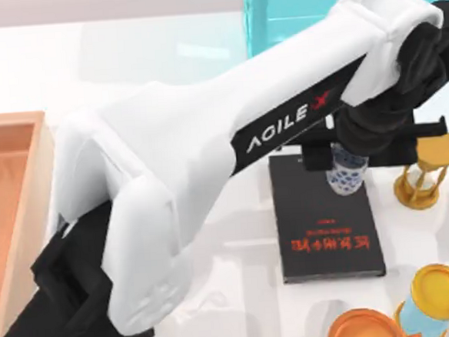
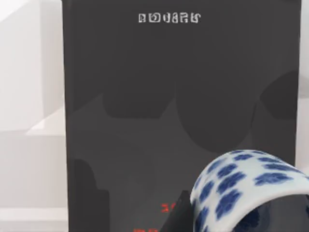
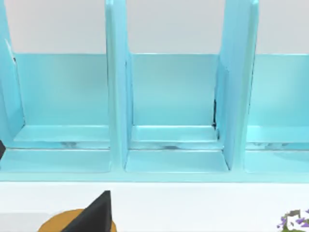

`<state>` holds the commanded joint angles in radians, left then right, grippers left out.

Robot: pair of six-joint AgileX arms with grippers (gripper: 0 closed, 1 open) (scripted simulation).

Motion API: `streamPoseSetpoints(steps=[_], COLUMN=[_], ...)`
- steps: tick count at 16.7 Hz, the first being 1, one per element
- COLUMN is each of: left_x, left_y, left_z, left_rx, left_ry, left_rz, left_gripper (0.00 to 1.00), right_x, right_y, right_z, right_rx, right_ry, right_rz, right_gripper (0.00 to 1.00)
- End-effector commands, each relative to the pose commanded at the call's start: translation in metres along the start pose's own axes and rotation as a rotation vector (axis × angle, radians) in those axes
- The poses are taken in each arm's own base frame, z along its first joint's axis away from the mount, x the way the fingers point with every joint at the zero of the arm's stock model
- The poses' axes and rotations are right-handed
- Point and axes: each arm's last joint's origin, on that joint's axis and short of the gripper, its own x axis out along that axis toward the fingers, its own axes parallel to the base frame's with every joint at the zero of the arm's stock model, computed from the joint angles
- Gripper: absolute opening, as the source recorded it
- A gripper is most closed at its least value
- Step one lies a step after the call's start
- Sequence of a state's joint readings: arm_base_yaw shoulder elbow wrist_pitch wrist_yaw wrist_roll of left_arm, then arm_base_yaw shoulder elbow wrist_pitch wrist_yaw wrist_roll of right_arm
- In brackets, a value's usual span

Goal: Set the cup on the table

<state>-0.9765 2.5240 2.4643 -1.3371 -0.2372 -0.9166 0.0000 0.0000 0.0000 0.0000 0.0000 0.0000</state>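
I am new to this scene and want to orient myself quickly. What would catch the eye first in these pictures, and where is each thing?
The big white left arm sweeps across the top view from lower left to upper right. Its left gripper holds the cup, white with blue pattern, over the far end of the black book right of centre. A light-blue rack with compartments stands behind.

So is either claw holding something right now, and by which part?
The left claw appears to hold the cup by its upper sides, above the black book. The exact contact is hidden. The right claw faces a blue rack.
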Motion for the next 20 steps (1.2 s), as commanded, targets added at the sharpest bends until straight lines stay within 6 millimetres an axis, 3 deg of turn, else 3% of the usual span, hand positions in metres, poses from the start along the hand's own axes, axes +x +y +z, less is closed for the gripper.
streamPoseSetpoints(steps=[4, 8, 12, 16, 20], left_x=[-0.002, -0.022, -0.018, -0.034, -0.035], left_y=[0.011, 0.042, 0.072, 0.106, 0.117], left_z=[0.008, 0.019, 0.015, 0.015, 0.017], left_rx=[0.003, -0.013, 0.002, -0.010, -0.007], left_ry=[-0.003, -0.014, 0.021, 0.006, -0.003], left_rz=[-0.007, -0.020, 0.018, 0.005, -0.004], left_gripper=[0.00, 0.00, 0.00, 0.00, 0.00], right_x=[0.000, 0.000, 0.000, 0.000, 0.000], right_y=[0.000, 0.000, 0.000, 0.000, 0.000], right_z=[0.000, 0.000, 0.000, 0.000, 0.000], right_rx=[0.000, 0.000, 0.000, 0.000, 0.000], right_ry=[0.000, 0.000, 0.000, 0.000, 0.000], right_rz=[0.000, 0.000, 0.000, 0.000, 0.000], right_gripper=[1.00, 1.00, 1.00, 1.00, 1.00])
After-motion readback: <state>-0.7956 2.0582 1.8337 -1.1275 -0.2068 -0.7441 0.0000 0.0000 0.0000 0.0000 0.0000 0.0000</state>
